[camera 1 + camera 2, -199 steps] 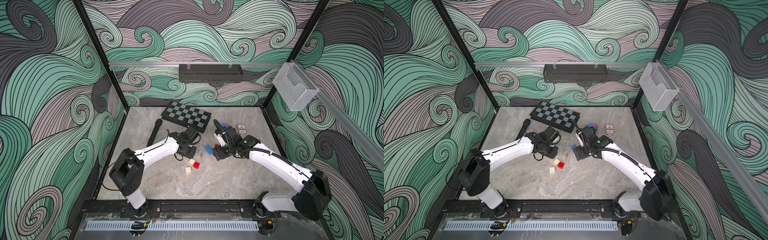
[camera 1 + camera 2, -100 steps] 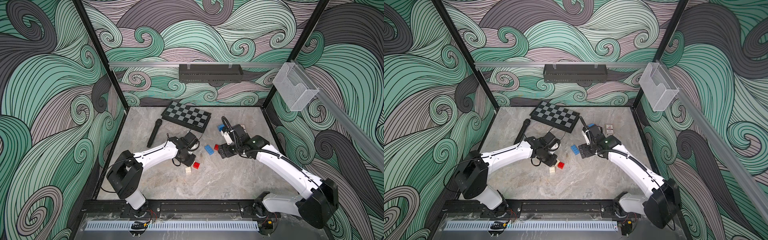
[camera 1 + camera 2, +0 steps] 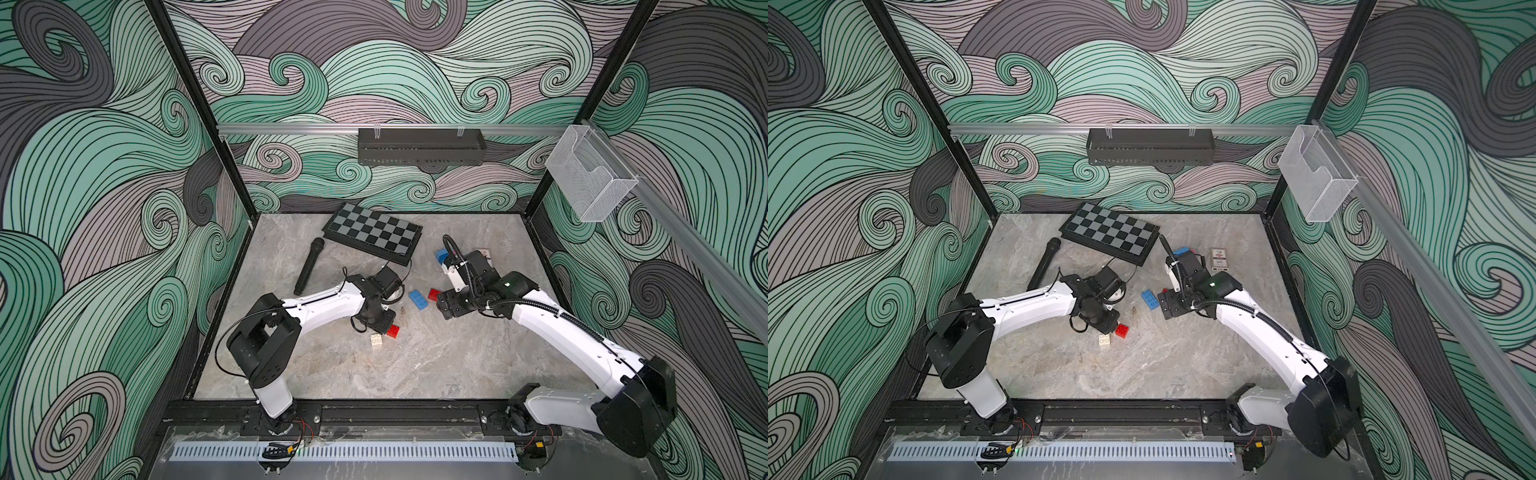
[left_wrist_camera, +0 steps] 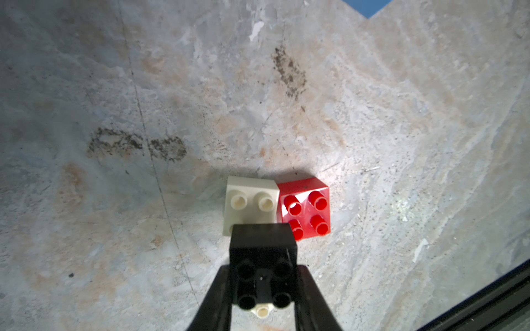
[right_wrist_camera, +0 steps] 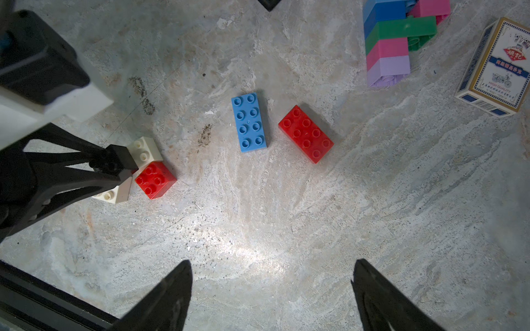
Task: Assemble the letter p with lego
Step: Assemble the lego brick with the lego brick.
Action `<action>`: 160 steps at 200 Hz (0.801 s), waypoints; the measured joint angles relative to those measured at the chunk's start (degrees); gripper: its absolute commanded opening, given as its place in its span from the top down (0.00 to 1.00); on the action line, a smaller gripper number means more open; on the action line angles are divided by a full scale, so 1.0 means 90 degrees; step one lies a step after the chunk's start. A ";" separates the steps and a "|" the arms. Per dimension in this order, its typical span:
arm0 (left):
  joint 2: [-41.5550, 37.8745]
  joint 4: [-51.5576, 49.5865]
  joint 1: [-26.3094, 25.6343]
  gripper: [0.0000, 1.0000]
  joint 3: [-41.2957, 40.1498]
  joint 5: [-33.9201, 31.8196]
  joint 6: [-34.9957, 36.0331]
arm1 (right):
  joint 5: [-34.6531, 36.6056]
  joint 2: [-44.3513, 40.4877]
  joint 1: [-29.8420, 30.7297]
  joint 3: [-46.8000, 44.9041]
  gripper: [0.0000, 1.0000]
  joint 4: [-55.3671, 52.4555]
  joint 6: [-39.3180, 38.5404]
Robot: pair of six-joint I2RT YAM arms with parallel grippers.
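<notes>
**Left jaws:** pinching a black square brick (image 4: 262,252) by two opposite sides. Its studded face is turned back toward the wrist. The brick hangs over the near edge of a cream square brick (image 4: 249,200); contact between the two cannot be confirmed.

**Right jaws:** spread wide and empty, above bare table (image 3: 415,365) near the two oblong bricks.

**Loose bricks, mid-table:**
- The cream square brick and a red square brick (image 4: 305,209) sit studs up, side by side and touching.
- A second cream brick (image 5: 113,193) sits studs up by the left jaws.
- A blue oblong brick (image 5: 249,123) and a red oblong brick (image 5: 306,134) lie flat, studs up, near each other but apart.
- The long axes of the two oblong bricks are not parallel and spread apart toward the right jaws.
- In a top view the blue oblong brick's (image 3: 419,300) long axis runs diagonally, with its nearer end toward the right arm's side.

**Stack:** joined bricks (image 5: 387,48) in blue, green, pink and lilac lie on their side at the far right of the table, beside a card box (image 5: 493,66).

**Other items:** a chessboard (image 3: 372,235) and a microphone (image 3: 308,266) lie toward the far left.
</notes>
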 measured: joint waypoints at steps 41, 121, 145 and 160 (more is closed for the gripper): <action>0.0119 0.0046 0.0000 0.70 0.0153 -0.0129 0.0029 | 0.0000 0.0000 0.0000 -0.0039 0.13 -0.0002 0.0000; 0.0308 0.0087 0.0000 0.71 0.0238 -0.0165 0.0097 | 0.0000 0.0000 -0.0002 -0.0053 0.13 -0.0005 0.0000; 0.0340 0.0100 0.0000 0.71 0.0262 -0.0172 0.0126 | 0.0000 0.0000 -0.0007 -0.0056 0.13 -0.0005 0.0000; 0.0345 0.0100 0.0000 0.71 0.0265 -0.0180 0.0151 | 0.0000 0.0000 -0.0007 -0.0058 0.13 -0.0005 -0.0002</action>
